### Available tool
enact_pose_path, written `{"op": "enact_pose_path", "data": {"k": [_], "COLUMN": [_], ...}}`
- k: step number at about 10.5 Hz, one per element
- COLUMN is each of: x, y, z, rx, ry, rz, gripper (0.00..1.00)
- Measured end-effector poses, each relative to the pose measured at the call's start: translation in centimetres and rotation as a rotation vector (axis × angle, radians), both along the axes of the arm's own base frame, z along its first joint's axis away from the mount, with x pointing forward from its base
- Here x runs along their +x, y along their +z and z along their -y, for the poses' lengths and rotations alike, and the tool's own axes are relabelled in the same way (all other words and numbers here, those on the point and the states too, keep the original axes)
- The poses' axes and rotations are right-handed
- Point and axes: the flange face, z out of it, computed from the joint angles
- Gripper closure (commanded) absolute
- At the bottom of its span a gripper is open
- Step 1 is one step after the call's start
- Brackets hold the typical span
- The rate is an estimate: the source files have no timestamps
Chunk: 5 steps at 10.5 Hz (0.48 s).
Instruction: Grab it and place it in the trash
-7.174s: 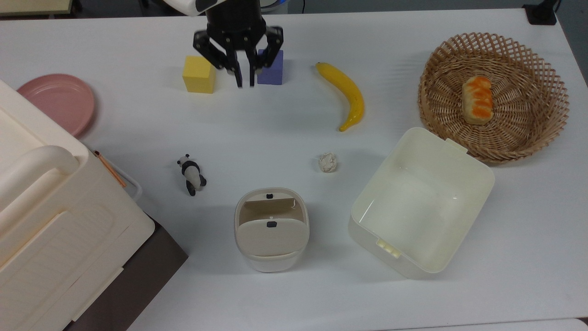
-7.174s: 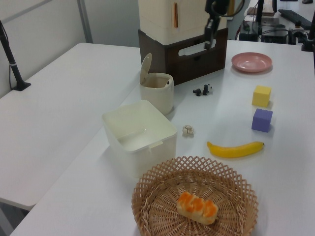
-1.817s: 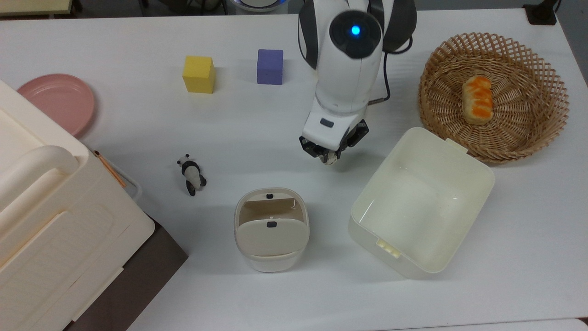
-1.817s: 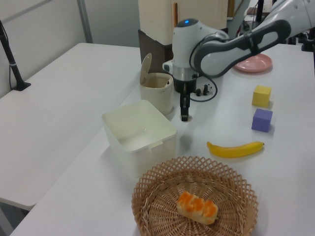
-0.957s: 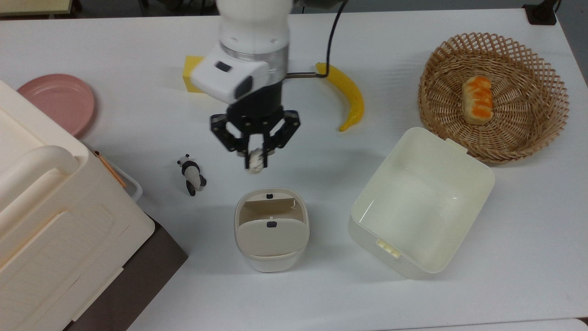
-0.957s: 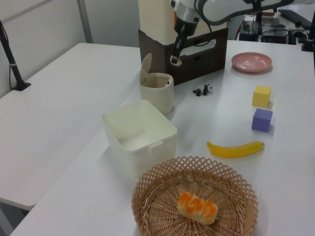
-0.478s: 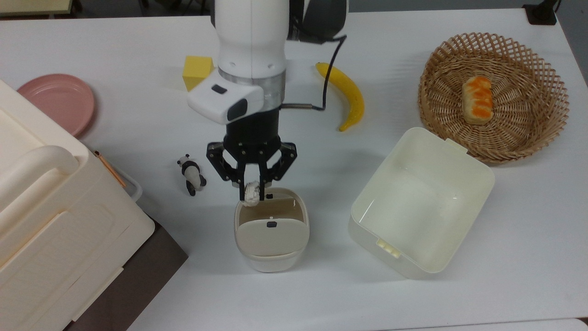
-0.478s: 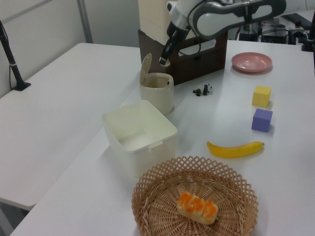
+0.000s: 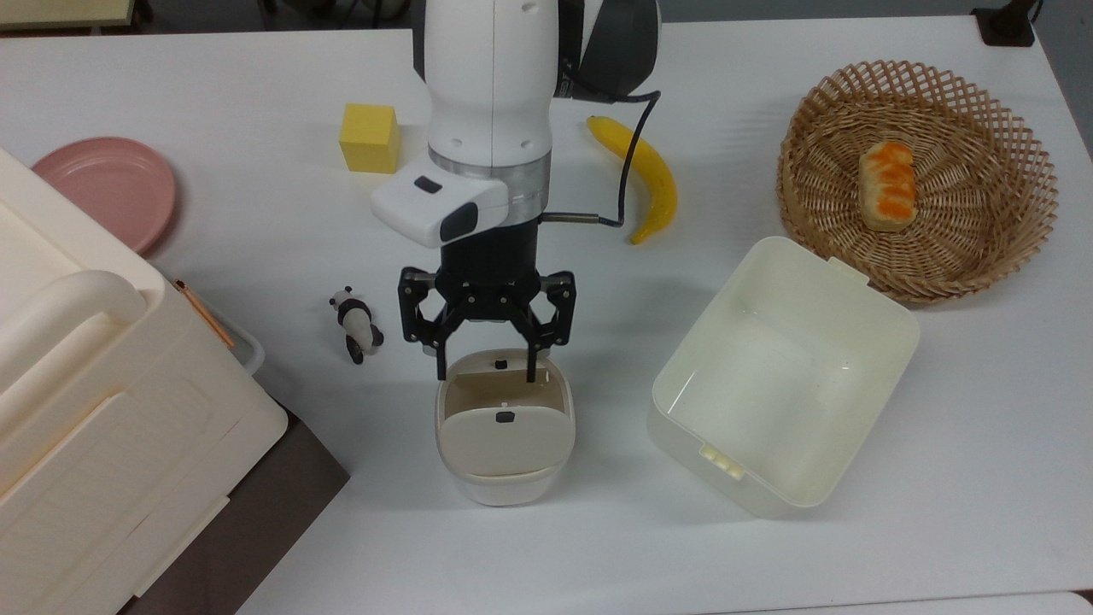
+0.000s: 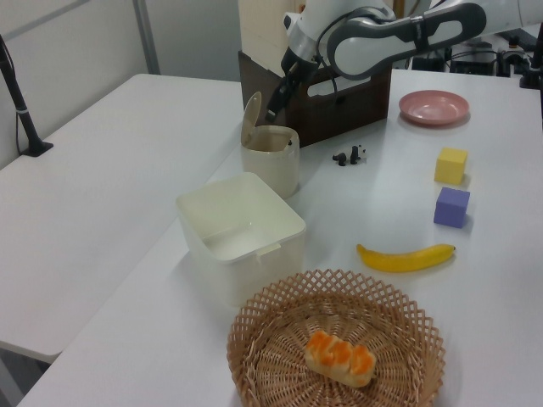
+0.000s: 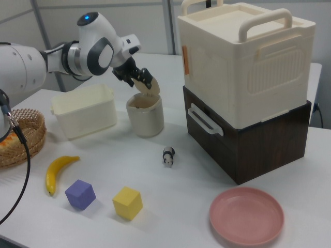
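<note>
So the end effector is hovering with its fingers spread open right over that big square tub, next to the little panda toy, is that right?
Not quite. The end effector is open, but it hangs over the small round bin with the swing lid, not over the big square tub, which stands apart toward the top view's right. The panda toy does lie nearby, toward the top view's left. The top view shows this.

Top view: you look straight down on the white table [image 9: 256,256].
Left, right views: opposite ends, sharing it [image 10: 102,170] [image 11: 196,175].
</note>
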Motion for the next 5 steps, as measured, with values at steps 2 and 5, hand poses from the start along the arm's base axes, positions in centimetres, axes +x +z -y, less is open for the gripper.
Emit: {"op": "enact_pose_path", "data": {"k": [2,5], "x": [-0.8,-5.9], "y": [2.1,6.2], "z": [0.4,1.5], "rx": [0.013,0.053], "ry": [-0.01,-0.03], "rz": [0.0,-0.256], "gripper": [0.0,0.0]}}
